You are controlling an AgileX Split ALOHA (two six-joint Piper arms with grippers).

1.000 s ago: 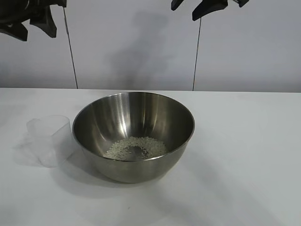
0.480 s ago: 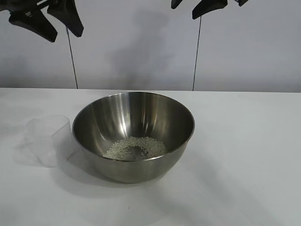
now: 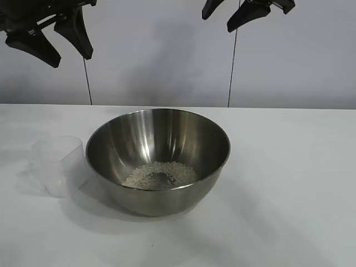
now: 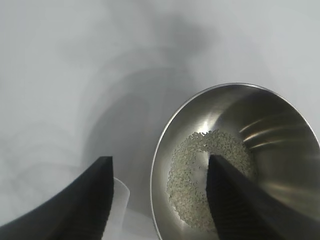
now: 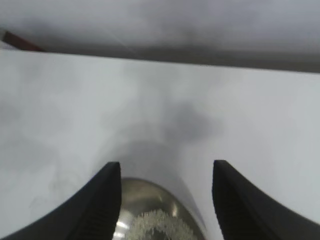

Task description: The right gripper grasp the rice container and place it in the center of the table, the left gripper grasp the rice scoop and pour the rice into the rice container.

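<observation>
Bowl (image 3: 158,160) stands mid-tabletop (image 3: 289,183), rice (image 3: 160,174) already heaped in its bottom. Scoop (image 3: 58,166) sits just beside it, apparently empty. Left hand (image 3: 53,39) and right hand (image 3: 236,14) hang high above, jaws apart, holding nothing; pouring looks done.

A pale wall (image 3: 167,55) with two thin dark vertical seams (image 3: 86,72)
</observation>
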